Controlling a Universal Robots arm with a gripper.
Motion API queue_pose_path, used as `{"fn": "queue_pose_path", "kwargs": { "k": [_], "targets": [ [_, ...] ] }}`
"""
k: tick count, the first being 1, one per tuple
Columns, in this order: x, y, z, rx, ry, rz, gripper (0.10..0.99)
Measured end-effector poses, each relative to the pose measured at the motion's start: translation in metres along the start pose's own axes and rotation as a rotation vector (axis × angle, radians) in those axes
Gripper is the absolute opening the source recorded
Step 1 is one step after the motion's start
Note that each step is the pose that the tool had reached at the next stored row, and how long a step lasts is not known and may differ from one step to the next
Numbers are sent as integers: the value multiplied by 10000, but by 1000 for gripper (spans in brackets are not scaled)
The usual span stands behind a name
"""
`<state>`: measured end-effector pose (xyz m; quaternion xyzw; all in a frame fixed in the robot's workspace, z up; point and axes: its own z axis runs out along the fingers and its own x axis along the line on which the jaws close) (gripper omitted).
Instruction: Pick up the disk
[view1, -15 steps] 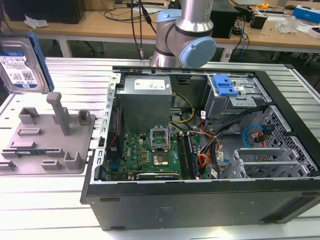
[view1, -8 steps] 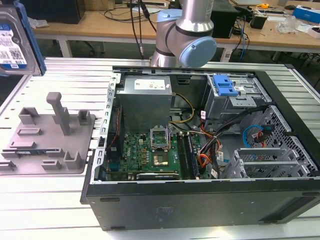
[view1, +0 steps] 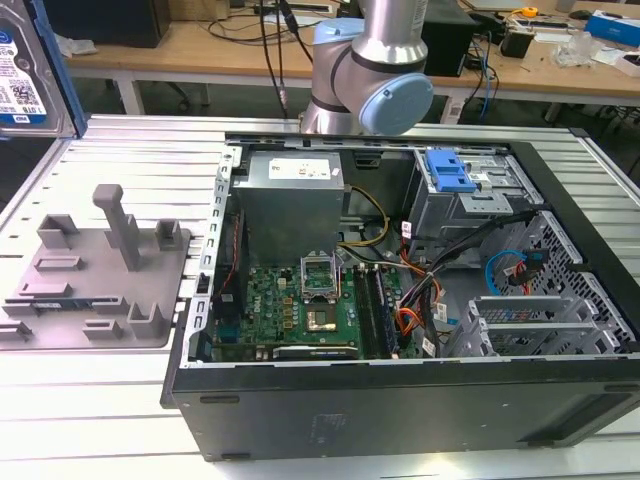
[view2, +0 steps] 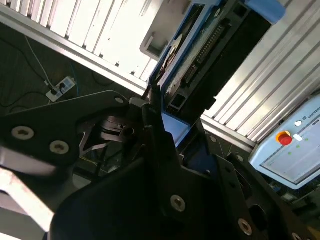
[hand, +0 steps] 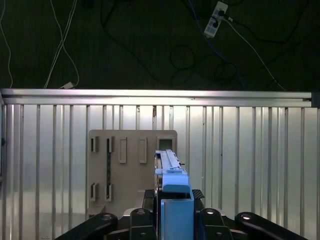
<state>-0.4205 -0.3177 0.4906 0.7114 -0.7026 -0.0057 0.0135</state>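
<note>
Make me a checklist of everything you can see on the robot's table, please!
Surface: ribbed metal table, bare strips around the things on it.
Job's things: the disk, label showing, is lifted off the table at the exterior view's left.
Clutter: grey fixture with upright posts; open computer case beside it.
Grippers: gripper is shut on the disk's blue-framed edge, in the first wrist view.
Cables: coloured wires inside the case; loose leads and a power strip on the floor.
Surroundings: wooden benches behind; control pendant with a red button.
</note>
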Motion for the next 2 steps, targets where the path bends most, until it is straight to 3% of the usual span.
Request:
{"fn": "queue_pose_path", "kwargs": {
  "k": [2],
  "targets": [
    [0,0,0,0,0,0,365]
  ]
}}
